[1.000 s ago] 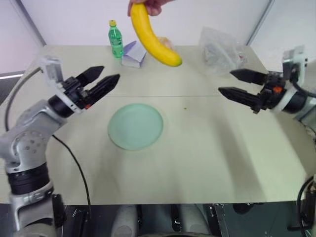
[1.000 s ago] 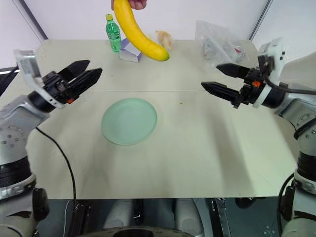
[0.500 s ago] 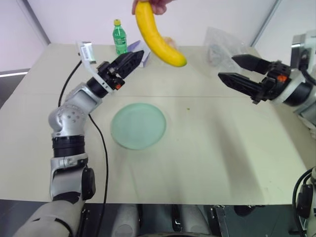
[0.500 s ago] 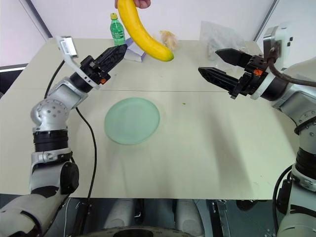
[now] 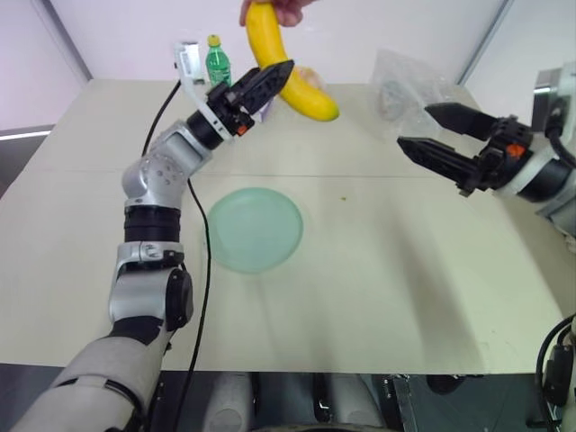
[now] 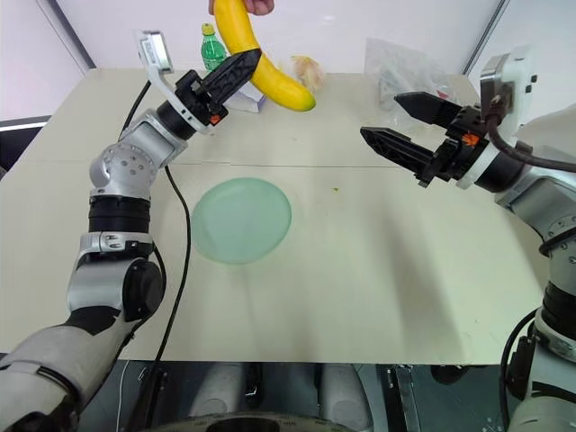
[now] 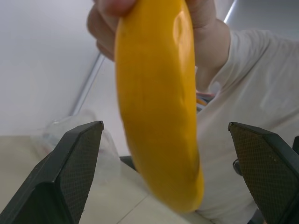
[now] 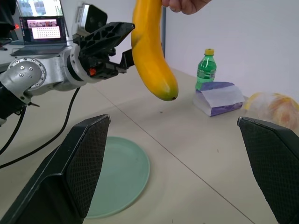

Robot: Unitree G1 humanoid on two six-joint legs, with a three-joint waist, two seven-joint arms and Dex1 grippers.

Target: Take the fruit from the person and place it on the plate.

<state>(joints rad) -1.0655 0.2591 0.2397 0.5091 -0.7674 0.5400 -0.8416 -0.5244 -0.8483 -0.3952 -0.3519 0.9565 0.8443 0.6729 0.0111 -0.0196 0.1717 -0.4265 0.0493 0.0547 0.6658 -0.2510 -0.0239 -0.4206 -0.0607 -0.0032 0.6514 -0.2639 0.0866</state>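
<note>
A person's hand (image 5: 283,9) holds the fruit, a long yellow banana (image 5: 286,79), by its top end above the table's far side. My left gripper (image 5: 281,76) is raised to it and stands open. In the left wrist view the banana (image 7: 159,107) hangs between the two fingers (image 7: 70,163), and none of them is seen to touch it. The pale green plate (image 5: 255,229) lies bare on the table below and nearer to me. My right gripper (image 5: 416,126) hovers open at the right, apart from the banana, with nothing in it.
A green bottle (image 5: 216,61) and a purple-and-white box (image 8: 217,97) stand at the far edge behind the banana. Bagged food (image 6: 304,67) and a crumpled clear bag (image 5: 405,85) lie at the back right. A laptop (image 8: 39,28) shows beyond the table.
My left arm has swung up and to the right, from beside the plate to the banana, its open fingers now on either side of it. The right gripper has hardly moved.
</note>
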